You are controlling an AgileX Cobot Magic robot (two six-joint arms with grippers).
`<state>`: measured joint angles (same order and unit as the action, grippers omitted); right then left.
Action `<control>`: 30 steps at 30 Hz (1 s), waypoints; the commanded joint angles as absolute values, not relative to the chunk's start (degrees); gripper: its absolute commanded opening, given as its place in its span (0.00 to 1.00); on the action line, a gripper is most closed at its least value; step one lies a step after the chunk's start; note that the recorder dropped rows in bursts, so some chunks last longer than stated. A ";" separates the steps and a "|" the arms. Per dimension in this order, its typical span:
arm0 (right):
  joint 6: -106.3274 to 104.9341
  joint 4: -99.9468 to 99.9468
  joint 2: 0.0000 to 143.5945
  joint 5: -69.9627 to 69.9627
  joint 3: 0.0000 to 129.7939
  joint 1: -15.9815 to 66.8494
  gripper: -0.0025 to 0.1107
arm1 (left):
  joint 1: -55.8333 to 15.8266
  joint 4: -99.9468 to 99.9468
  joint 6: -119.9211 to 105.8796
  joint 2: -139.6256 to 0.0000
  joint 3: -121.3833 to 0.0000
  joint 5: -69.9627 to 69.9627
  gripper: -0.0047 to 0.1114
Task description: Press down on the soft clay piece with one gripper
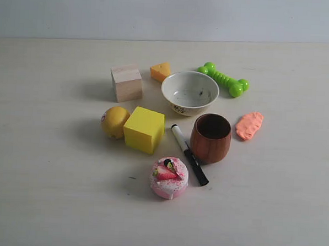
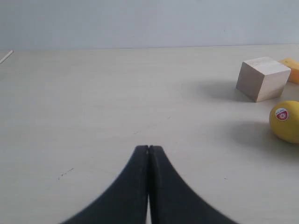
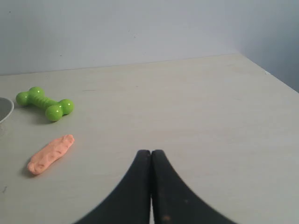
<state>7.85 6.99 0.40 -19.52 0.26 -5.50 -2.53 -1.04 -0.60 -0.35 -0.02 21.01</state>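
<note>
The soft clay piece (image 1: 249,125) is a flat salmon-orange oblong lying on the table to the right of the brown cup (image 1: 210,137). In the right wrist view the clay (image 3: 50,154) lies well off to the side of my right gripper (image 3: 151,152), which is shut with nothing in it and hangs over bare table. My left gripper (image 2: 148,148) is shut too, empty, over bare table far from the clay. Neither gripper shows in the exterior view.
Around the cup are a white bowl (image 1: 190,92), green bone toy (image 1: 223,79), orange cheese wedge (image 1: 160,71), wooden block (image 1: 126,83), yellow cube (image 1: 144,129), lemon (image 1: 114,122), marker (image 1: 189,154) and strawberry cake (image 1: 169,178). The table's far edge meets a grey wall.
</note>
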 commanded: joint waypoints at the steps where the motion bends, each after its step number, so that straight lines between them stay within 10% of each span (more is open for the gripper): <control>1: 7.60 7.09 0.00 -19.18 0.00 -5.82 0.02 | -2.78 -0.90 -0.54 0.00 0.00 20.61 0.04; 24: 7.60 8.38 0.00 -19.01 0.00 -5.82 0.02 | -2.78 -0.90 -0.54 0.00 0.00 20.61 0.04; 30: 7.60 8.61 0.00 2.08 0.00 -5.82 0.02 | -2.78 -0.90 -0.54 0.00 0.00 20.61 0.04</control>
<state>7.85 8.06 0.40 -8.39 0.26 -5.50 -2.53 -1.04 -0.60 -0.35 -0.02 21.01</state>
